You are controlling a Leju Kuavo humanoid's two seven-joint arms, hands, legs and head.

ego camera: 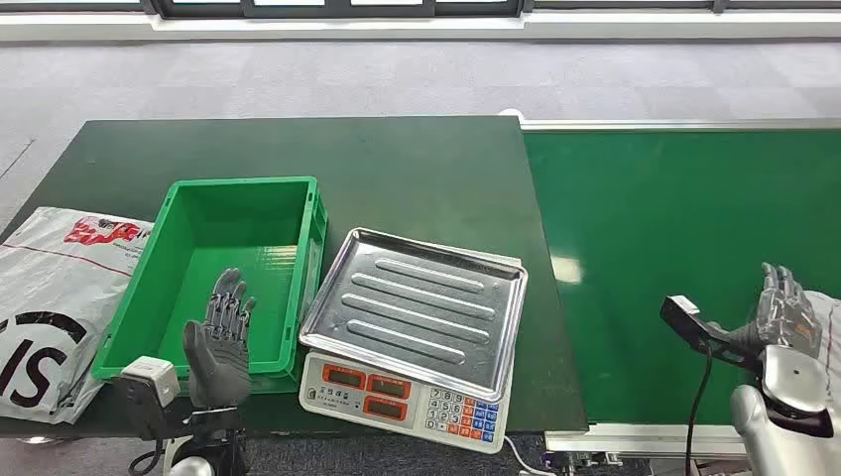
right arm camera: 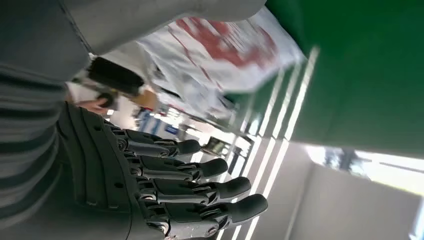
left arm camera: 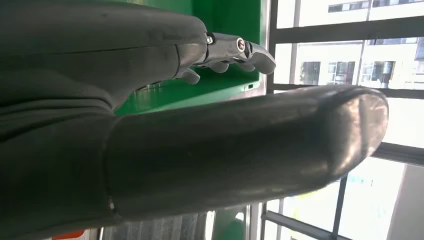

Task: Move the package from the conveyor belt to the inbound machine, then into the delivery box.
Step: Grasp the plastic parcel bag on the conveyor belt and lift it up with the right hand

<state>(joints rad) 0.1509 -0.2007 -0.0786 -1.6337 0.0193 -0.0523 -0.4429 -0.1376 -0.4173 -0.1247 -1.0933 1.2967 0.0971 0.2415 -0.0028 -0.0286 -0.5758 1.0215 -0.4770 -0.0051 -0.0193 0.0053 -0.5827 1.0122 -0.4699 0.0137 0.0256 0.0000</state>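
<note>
package seen at the right hand, scale and bin both waiting

judging by the layout, early in the task: nothing on the scale (ego camera: 415,302), nothing in the green bin (ego camera: 230,266), so both legs of the job look still to do. a white plastic package with red print (right arm camera: 220,47) visible in the right wrist view, lying on the green belt (ego camera: 684,248) close by the right hand (ego camera: 783,309); in the head view only a pale sliver at the far right edge, just beyond that hand. touching or not: cannot tell

right hand raised near the belt's near edge, fingers (right arm camera: 200,185) straight and a little apart, gripping nothing. left hand (ego camera: 220,337) upright in front of the bin's near wall, fingers spread, palm bare, holding nothing

left to do, as a judgement: grip the package, set it on the scale's tray, then lift it across into the bin

materials and shapes:
- belt: flat, matte green, faint sheen near its left edge
- scale: ribbed square steel tray with rounded corners, shiny; white base with red displays and a keypad
- bin: rigid green plastic, rectangular, sloped walls with a rolled rim
- package: thin glossy film, wrinkled, likely limp and slippery
- dark green table (ego camera: 298,149) under the bin and scale
- another white printed bag (ego camera: 50,288) lying slack beside the bin's left wall
</note>
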